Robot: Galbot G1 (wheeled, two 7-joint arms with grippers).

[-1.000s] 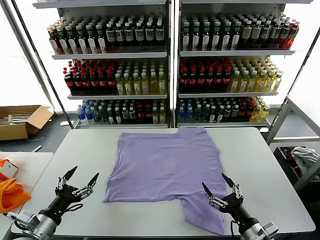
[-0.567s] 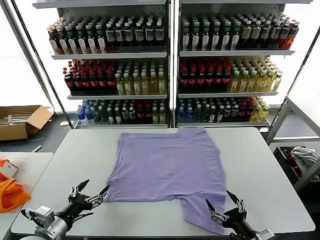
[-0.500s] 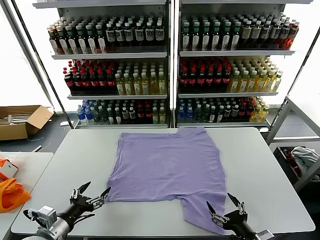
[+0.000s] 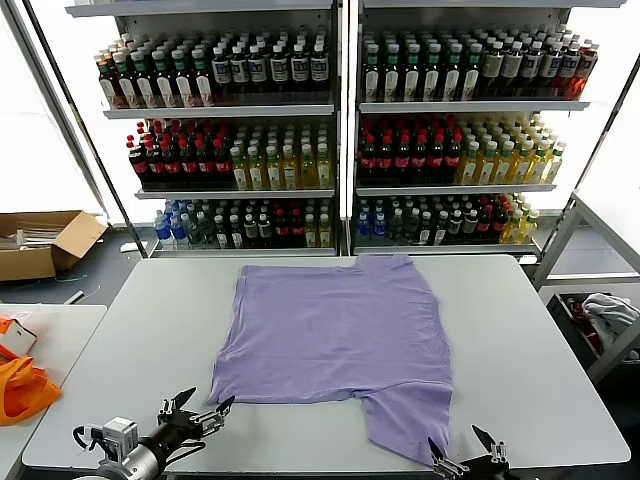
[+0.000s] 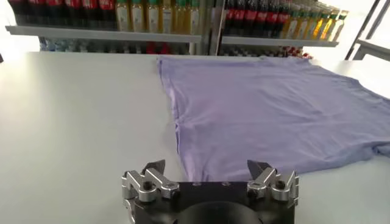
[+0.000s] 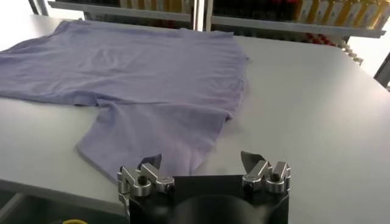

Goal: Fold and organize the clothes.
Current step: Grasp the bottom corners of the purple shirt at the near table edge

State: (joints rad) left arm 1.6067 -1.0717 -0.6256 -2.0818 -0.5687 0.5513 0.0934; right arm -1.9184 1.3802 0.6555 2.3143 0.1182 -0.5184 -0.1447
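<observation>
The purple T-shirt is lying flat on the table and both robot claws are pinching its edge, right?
Not quite. The purple T-shirt does lie flat on the table, but the left gripper and right gripper are open and touch nothing. The head view shows both at the near edge, close to the cloth.

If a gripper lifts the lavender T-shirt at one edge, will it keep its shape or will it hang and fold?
The lavender T-shirt probably hangs limp: it lies flat with soft wrinkles, like thin cloth. It looks light, so a push may bunch it instead of sliding it whole over the grey table. Its sleeve near the front edge may trail when lifted.
</observation>
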